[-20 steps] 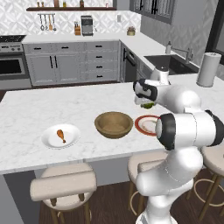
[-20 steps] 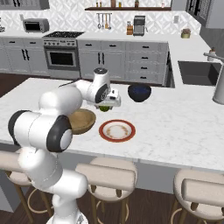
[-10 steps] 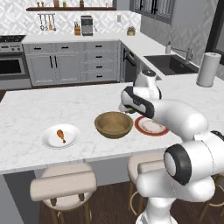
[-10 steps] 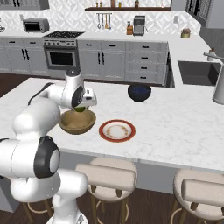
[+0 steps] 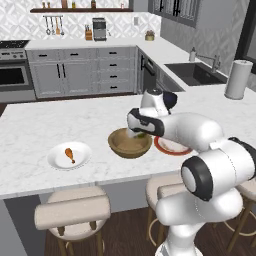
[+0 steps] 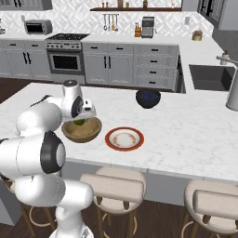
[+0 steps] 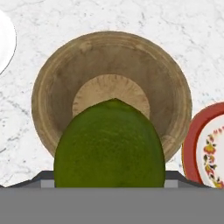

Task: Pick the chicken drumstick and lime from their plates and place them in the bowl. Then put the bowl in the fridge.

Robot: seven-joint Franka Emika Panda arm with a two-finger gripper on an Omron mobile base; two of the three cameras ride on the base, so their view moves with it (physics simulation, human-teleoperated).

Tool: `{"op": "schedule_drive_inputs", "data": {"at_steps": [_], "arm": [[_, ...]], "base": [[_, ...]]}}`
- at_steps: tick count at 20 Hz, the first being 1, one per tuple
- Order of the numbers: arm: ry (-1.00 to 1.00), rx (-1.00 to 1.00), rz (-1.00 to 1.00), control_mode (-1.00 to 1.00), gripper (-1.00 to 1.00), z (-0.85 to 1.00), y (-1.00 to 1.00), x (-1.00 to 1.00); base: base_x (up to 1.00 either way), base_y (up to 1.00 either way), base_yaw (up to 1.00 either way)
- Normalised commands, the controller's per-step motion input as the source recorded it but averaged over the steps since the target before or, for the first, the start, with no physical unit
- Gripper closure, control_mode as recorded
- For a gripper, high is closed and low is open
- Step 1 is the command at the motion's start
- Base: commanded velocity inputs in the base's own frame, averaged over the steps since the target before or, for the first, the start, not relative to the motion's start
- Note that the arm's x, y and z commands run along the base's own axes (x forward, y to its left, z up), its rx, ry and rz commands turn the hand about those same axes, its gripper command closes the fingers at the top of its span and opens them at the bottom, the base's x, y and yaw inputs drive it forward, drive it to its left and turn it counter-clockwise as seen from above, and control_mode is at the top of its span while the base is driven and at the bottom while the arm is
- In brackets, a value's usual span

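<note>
We saw the fingers clamped on the lime above the bowl — the left base view alone showed the drumstick on its white plate.

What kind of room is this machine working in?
A home kitchen, it seems, though computer-rendered: a stove stands against the back wall, a sink with a tap is set in the counter, and padded stools line a marble island.

The arm reaches forward and down, its claw clamped around a load.
</note>
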Motion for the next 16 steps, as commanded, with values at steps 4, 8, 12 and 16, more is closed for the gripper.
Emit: {"op": "schedule_drive_inputs", "data": {"at_steps": [4,8,12,16], "arm": [[0.11,-0.02,0.00,-1.00,1.00,-0.41,0.04,0.02],[0.00,0.00,0.00,-1.00,1.00,-0.17,0.10,0.00],[0.00,0.00,0.00,-1.00,-1.00,-0.20,0.17,0.00],[0.00,0.00,0.00,-1.00,-1.00,-0.13,0.07,0.00]], "base": [[0.00,0.00,0.00],[0.00,0.00,0.00],[0.00,0.00,0.00],[0.00,0.00,0.00]]}}
